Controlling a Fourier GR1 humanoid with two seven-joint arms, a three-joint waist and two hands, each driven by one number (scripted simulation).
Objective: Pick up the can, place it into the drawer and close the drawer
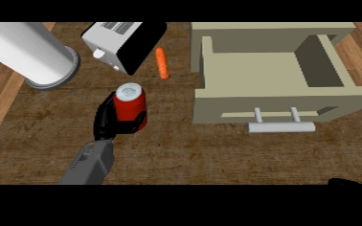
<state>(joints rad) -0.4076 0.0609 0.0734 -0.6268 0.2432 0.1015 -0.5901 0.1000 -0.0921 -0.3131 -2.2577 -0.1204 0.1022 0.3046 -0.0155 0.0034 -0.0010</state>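
Red can [130, 106], orange carrot [163, 63]

A: Where's the can [130, 106]?
B: Upright on the counter, left of the drawer [272, 72]. Red body, pale top.
A: And the drawer?
B: Beige, pulled open, with a grey bar handle in front.

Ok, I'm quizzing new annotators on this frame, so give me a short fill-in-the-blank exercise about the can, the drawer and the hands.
1. The left hand is curled round the ____ can.
2. The drawer stands ____, with nothing visible inside.
3. The orange thing lying between the toaster and the drawer is a ____.
4. Only a dark bit of the right hand shows at the view's lower ____ corner.

Missing words: red; open; carrot; right
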